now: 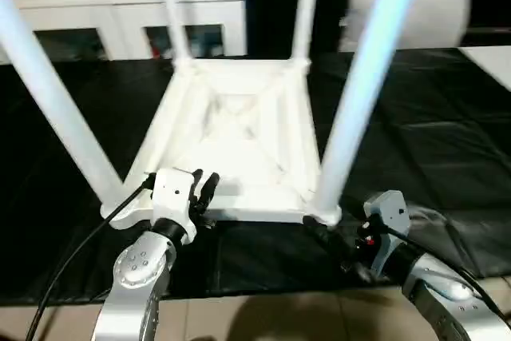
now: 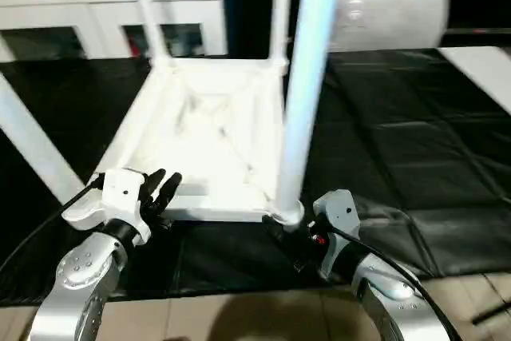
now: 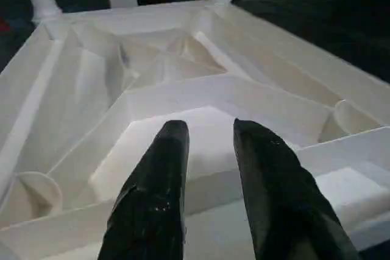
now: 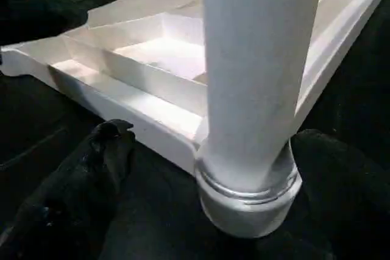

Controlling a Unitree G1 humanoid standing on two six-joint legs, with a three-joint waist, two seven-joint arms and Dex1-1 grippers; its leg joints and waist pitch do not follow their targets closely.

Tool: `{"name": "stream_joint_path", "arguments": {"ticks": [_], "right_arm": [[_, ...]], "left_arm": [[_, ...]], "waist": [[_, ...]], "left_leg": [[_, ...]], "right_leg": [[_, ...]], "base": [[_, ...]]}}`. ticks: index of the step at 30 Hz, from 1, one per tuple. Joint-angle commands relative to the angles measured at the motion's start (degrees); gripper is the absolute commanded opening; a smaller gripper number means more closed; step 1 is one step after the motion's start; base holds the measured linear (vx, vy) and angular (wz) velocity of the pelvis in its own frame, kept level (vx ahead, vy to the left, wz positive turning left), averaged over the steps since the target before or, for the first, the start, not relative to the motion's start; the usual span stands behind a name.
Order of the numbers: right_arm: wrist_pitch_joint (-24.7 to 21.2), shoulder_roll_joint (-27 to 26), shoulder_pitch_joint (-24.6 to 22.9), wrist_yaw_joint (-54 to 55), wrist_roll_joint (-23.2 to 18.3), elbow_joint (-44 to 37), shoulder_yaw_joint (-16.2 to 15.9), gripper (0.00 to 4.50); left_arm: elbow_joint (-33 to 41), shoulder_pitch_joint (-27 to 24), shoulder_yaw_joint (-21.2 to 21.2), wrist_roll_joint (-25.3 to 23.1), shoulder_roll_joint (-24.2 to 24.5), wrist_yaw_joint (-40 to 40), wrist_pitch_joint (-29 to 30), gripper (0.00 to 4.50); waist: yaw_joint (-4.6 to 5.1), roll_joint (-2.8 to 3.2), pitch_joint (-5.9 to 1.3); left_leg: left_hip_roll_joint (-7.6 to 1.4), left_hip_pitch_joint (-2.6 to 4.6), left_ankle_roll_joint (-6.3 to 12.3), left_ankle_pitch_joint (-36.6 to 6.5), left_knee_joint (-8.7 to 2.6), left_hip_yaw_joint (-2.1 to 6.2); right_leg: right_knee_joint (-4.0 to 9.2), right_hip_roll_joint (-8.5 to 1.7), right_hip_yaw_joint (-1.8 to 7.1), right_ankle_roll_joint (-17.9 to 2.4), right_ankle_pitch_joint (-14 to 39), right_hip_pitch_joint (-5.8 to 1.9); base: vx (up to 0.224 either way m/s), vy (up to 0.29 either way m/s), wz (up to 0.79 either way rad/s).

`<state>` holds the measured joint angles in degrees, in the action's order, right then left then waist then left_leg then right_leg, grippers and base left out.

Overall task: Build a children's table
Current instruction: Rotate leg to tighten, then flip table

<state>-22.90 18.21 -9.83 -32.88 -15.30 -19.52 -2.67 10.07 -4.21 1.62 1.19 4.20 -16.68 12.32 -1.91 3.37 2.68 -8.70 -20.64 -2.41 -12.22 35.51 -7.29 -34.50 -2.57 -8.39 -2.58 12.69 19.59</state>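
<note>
The children's table top (image 1: 239, 129) lies upside down on a black mat, its X-ribbed underside facing up. Legs stand in all corner sockets: near left (image 1: 56, 109), near right (image 1: 363, 77), far left (image 1: 172, 13) and far right (image 1: 303, 5). My left gripper (image 1: 206, 189) hovers at the top's near edge, left of middle. In the left wrist view its fingers (image 3: 161, 175) stand slightly apart over the near rib, nothing between them. My right gripper (image 1: 335, 237) is open wide at the near-right corner. Its fingers (image 4: 91, 168) straddle the base of that leg (image 4: 256, 89) and its socket.
The black mat (image 1: 431, 141) covers the work surface; its front edge meets a beige floor (image 1: 263, 317) by my forearms. A white cabinet (image 1: 120, 5) with clutter on top stands at the back left, a white cushion (image 1: 415, 13) at the back right.
</note>
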Motion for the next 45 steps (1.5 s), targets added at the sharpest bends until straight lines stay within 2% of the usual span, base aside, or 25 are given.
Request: {"name": "stream_joint_path", "arguments": {"ticks": [1,2,3,5,6,8,9,10,11,12,13,14,15,16,17,18,19,20,21,22,23,24,26,33,45], "right_arm": [[0.7,0.3,0.0,0.6,0.4,-1.2,0.1,4.50],[0.8,0.1,-0.1,1.6,0.9,-1.2,0.5,4.50],[0.7,0.0,-0.1,2.1,1.1,-1.2,0.7,4.50],[1.1,-0.2,-0.1,2.3,0.5,-1.1,1.4,4.50],[1.7,-0.1,-0.2,1.9,0.0,-1.2,1.7,4.50],[2.4,-0.4,-0.2,2.5,-0.1,-1.3,2.5,4.50],[2.3,-0.4,-0.3,2.5,-0.2,-1.3,2.6,4.50],[1.5,-0.6,-0.4,2.6,-1.2,-1.3,3.4,4.50],[1.0,-0.6,-0.8,2.3,-2.2,-1.5,4.1,4.50],[0.9,0.0,-1.4,1.6,-2.4,-1.6,4.1,4.50],[1.1,0.6,-1.8,1.3,-2.4,-1.8,3.9,4.50],[1.4,1.1,-2.1,1.2,-1.9,-1.8,3.5,4.50],[1.2,0.9,-2.1,0.9,-2.6,-1.9,3.6,4.50],[1.1,0.8,-2.0,0.5,-3.2,-2.0,3.6,4.50],[1.2,1.0,-1.8,-0.2,-3.6,-2.3,3.4,4.50],[1.3,1.2,-1.7,-0.6,-3.7,-2.4,3.2,4.50],[1.6,1.6,-1.5,-1.5,-3.8,-2.6,2.8,4.50],[1.7,1.7,-1.3,-2.3,-4.2,-2.9,2.4,4.50],[1.7,1.7,-0.7,-3.1,-4.8,-3.0,2.1,4.50],[2.0,1.8,0.1,-3.5,-4.7,-2.7,1.8,4.50],[2.2,1.9,0.6,-3.7,-4.6,-2.4,1.5,4.50],[2.6,2.0,1.2,-4.1,-4.6,-2.0,1.2,4.50],[3.0,2.0,3.4,-4.3,-4.6,-0.6,0.5,4.50],[1.7,0.3,11.1,-2.5,-3.1,5.6,0.3,4.50],[6.4,-1.6,16.9,7.1,1.6,16.4,4.9,4.50]], "left_arm": [[0.8,0.1,-0.1,0.3,0.5,-0.2,-0.5,1.39],[1.0,0.0,0.0,0.3,0.6,-0.3,-0.5,1.39],[1.1,0.0,0.1,0.0,0.9,-0.3,-0.3,1.39],[1.3,-0.1,0.0,0.1,1.0,-0.2,0.1,1.39],[1.3,-0.2,-0.3,0.4,1.0,-0.1,-0.3,1.39],[1.8,-0.2,-1.6,2.7,0.4,-0.5,0.2,1.56],[1.8,-0.2,-1.8,2.9,0.4,-0.5,0.1,1.73],[2.2,-0.1,-2.6,4.0,0.3,-0.5,-0.4,1.73],[2.5,0.2,-3.4,4.3,0.7,-0.1,-0.2,1.73],[2.6,0.3,-3.7,4.3,1.1,-0.1,-0.6,1.79],[2.6,0.5,-4.0,4.3,1.4,-0.1,-0.9,1.93],[2.8,0.6,-4.6,4.3,1.3,0.7,-1.0,1.93],[2.8,0.7,-5.0,4.1,1.3,1.2,-0.8,2.09],[2.8,0.8,-5.2,4.1,1.3,1.5,-0.6,2.14],[2.9,0.8,-5.3,4.1,1.4,1.6,-0.1,2.25],[2.9,0.7,-5.3,4.1,1.5,1.6,0.1,2.38],[2.9,0.6,-5.2,3.9,1.7,1.6,0.6,2.50],[3.1,0.4,-5.2,3.5,1.9,1.9,0.9,2.50],[3.4,-0.1,-5.6,3.3,1.6,3.0,1.4,2.60],[3.7,-0.4,-6.1,3.1,1.3,4.0,1.6,2.69],[3.9,-0.7,-6.5,3.2,1.1,4.9,1.7,2.69],[4.1,-0.9,-6.8,3.4,0.9,5.4,1.6,2.82],[5.0,-1.6,-7.9,3.0,0.0,7.3,1.2,2.91],[9.3,-4.0,-8.6,1.9,-1.5,10.8,0.6,3.43],[11.6,-7.9,-9.0,2.5,-1.3,10.4,-4.4,3.56]], "waist": [[0.46,-0.42,-1.19],[0.56,-0.09,-2.00],[0.39,0.19,-3.24],[0.24,0.51,-4.95],[0.17,0.26,-5.83],[-0.28,0.08,-4.94],[0.18,0.06,-3.15],[0.88,-0.03,-1.71],[3.22,0.36,-0.39],[-0.81,2.87,0.77],[-4.06,2.25,-0.97],[-3.85,1.21,-2.11],[-1.75,-3.79,-3.02],[-1.99,-2.15,-0.75],[-2.16,-1.90,-0.25],[-2.75,-1.77,-0.06],[-2.55,-0.04,-1.49],[-1.16,-0.19,-0.94],[-0.59,0.97,-1.56],[-0.11,1.11,-2.03],[0.11,1.07,-1.41],[0.53,0.49,-2.03],[0.56,-0.02,-2.22],[1.02,-0.33,-2.59],[-0.36,-0.85,-1.92]], "left_leg": [[-4.95,0.16,0.90,-24.1,-5.12,2.83],[-5.70,-1.28,3.04,-15.7,-5.33,3.20],[-6.28,-2.49,7.72,-1.8,-4.94,3.30],[-4.86,-3.44,14.57,10.9,-3.02,2.30],[-3.66,-4.11,17.97,14.6,-1.93,1.73],[-3.19,-4.46,17.03,0.4,-1.95,0.79],[-2.89,-1.44,9.17,-19.4,-1.40,-0.06],[-2.44,1.29,4.91,-27.9,-0.03,-0.11],[-2.19,4.74,-0.45,-39.7,1.02,0.83],[-7.46,-9.13,-4.41,-59.2,-13.38,1.71],[-1.58,-9.35,-9.44,-59.2,-13.29,-5.19],[-3.29,-9.02,-9.59,-51.3,-12.77,-4.59],[-3.21,1.91,-9.76,-28.4,3.13,-2.81],[0.54,-1.75,-0.87,-3.7,9.87,3.08],[0.66,-5.15,0.06,-1.1,9.83,4.13],[-1.41,-4.22,-1.25,-3.0,4.23,4.49],[-4.27,-0.41,-1.78,-11.9,-0.29,5.19],[-5.85,-0.42,-1.51,-20.1,-2.31,6.12],[-5.44,-1.04,-0.53,-23.0,-3.35,5.83],[-5.10,-1.06,1.25,-20.3,-3.83,5.39],[-5.02,-1.22,1.45,-20.9,-4.40,5.14],[-4.66,-1.65,2.13,-16.6,-4.41,4.69],[-4.47,-1.45,3.17,-14.0,-4.55,3.91],[-4.59,-1.61,6.91,-6.3,-4.32,3.08],[-5.15,-0.78,1.87,-13.2,-5.37,2.06]], "right_leg": [[8.67,-7.57,4.17,1.6,32.7,-0.56],[7.91,-7.26,4.30,-1.0,20.7,-0.73],[6.47,-6.35,3.95,-4.1,4.5,0.08],[4.39,-5.81,3.13,-7.2,-9.9,1.30],[4.27,-5.60,2.80,-7.7,-13.8,2.06],[6.59,-6.60,2.27,-5.4,4.0,2.39],[8.81,-7.07,1.15,-0.4,31.2,3.30],[11.03,-6.60,-0.43,3.5,43.2,5.66],[14.79,-3.39,-7.13,9.6,48.5,7.35],[-11.49,-1.96,-1.89,2.2,25.2,-4.72],[-10.91,0.97,-2.68,0.2,20.0,-5.87],[-12.50,-0.90,1.44,0.6,24.7,-7.41],[-1.87,-9.00,6.83,4.7,56.8,4.04],[7.53,-13.49,10.29,-2.0,61.9,2.67],[6.53,-12.94,11.17,-3.2,54.5,-1.36],[4.00,-9.83,7.53,-4.8,39.7,-2.06],[0.64,-4.89,6.44,-6.7,26.1,0.57],[0.07,-5.17,7.06,-7.0,22.6,0.32],[-0.11,-6.05,7.04,-8.4,14.0,-1.58],[0.67,-6.71,7.04,-8.8,9.1,-2.55],[1.47,-6.82,6.92,-8.6,10.1,-2.56],[1.89,-7.11,6.78,-8.0,7.9,-3.40],[2.81,-7.18,6.96,-7.3,6.5,-3.11],[2.37,-7.23,6.94,-9.6,-2.6,-2.89],[3.09,-6.92,7.42,-8.3,6.4,-1.98]], "base": [[0.000,0.000,0.00],[0.000,0.000,0.00],[0.000,0.000,0.00],[0.000,0.000,0.00],[0.000,0.000,0.00],[-0.075,0.044,-0.02],[-0.108,0.046,-0.03],[-0.170,0.024,-0.01],[-0.170,0.024,-0.01],[-0.038,0.085,-0.02],[-0.001,0.083,0.00],[-0.001,0.083,0.00],[-0.080,-0.094,0.06],[-0.011,-0.070,-0.10],[-0.011,-0.070,-0.10],[0.003,0.056,-0.17],[-0.079,0.047,0.11],[-0.079,0.047,0.11],[-0.103,0.030,0.12],[0.000,0.000,0.00],[0.000,0.000,0.00],[0.000,0.000,0.00],[0.000,0.000,0.00],[0.000,0.000,0.00],[0.000,0.000,0.00]]}}
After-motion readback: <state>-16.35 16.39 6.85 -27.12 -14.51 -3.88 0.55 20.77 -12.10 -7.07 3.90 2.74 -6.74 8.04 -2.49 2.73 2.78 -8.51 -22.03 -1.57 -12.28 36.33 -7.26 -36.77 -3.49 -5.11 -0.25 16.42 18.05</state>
